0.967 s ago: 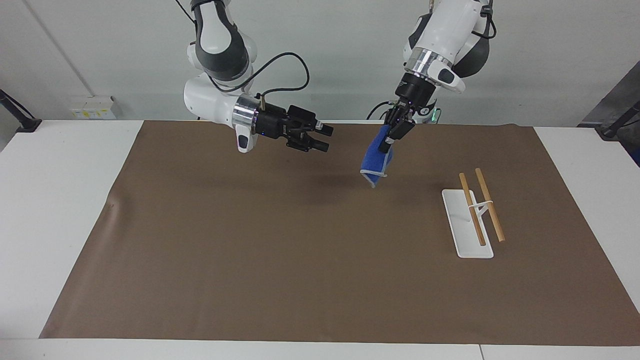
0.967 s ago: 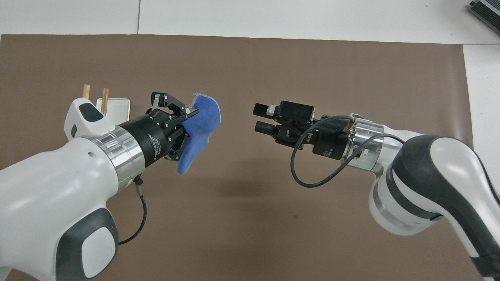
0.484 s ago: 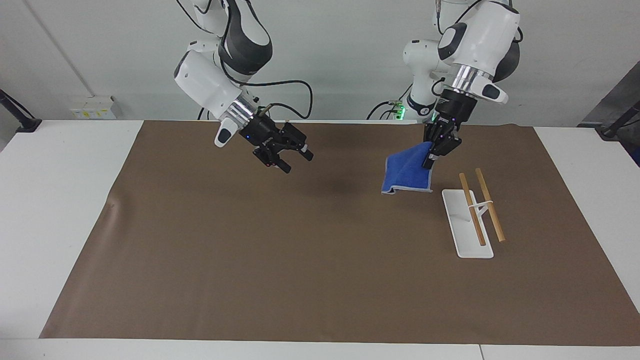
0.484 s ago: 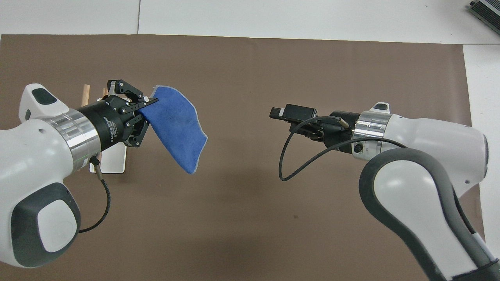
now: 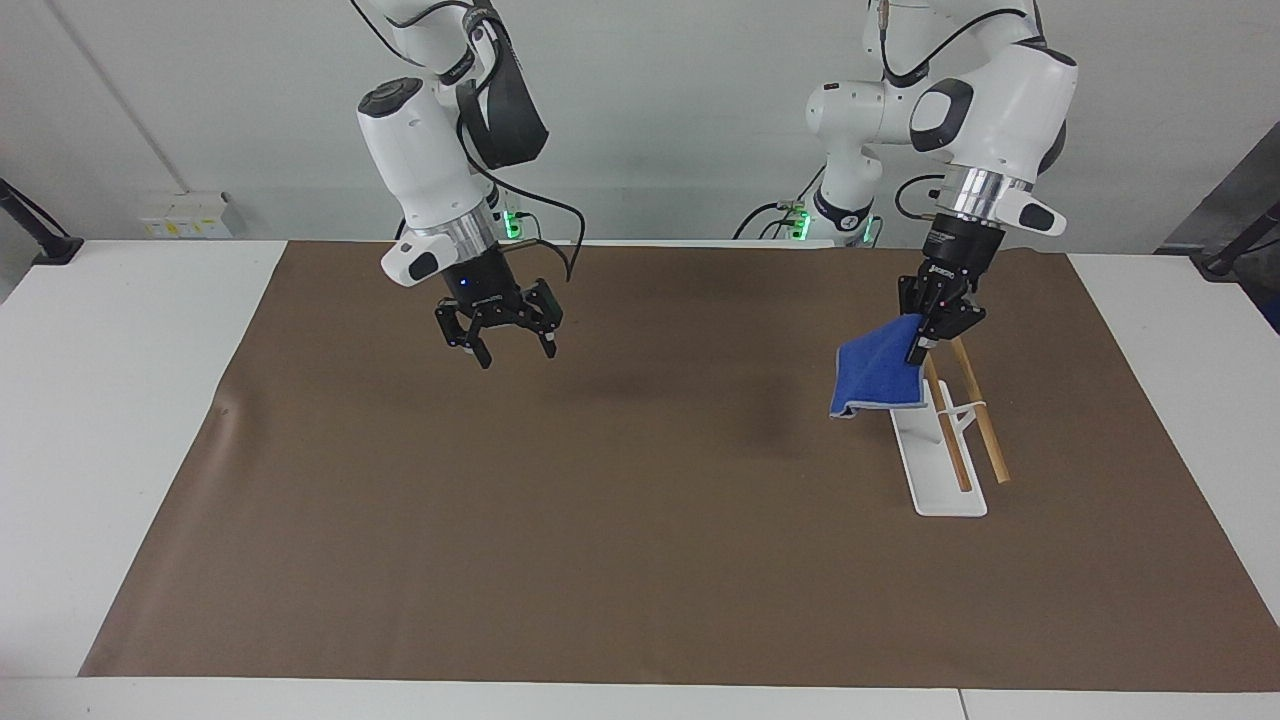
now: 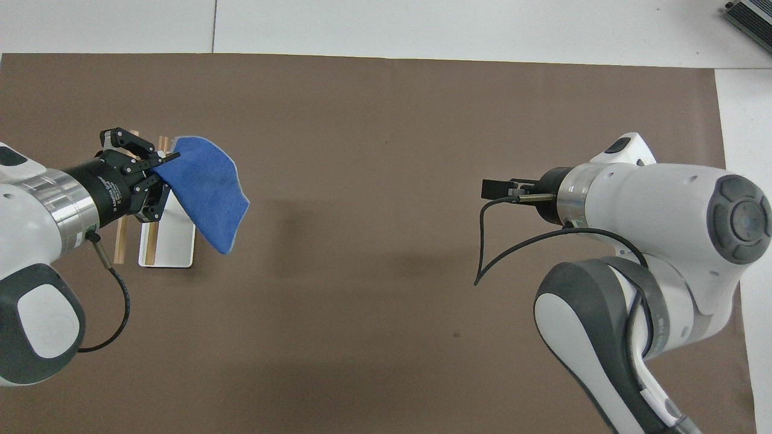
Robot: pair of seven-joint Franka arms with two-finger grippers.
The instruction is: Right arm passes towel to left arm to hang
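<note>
1. The towel [image 5: 878,378] is held by one corner in the left pincer [image 5: 935,328] and hangs over the rack [image 5: 940,455], at the left arm's end of the counter [image 5: 600,520].
2. The rack's two rods run away from the robots; the towel hangs just beside them, toward the counter's middle.
3. The right pincer [image 5: 508,338] is spread wide and empty, waiting over the mat [image 5: 400,500], well apart from the towel.
</note>
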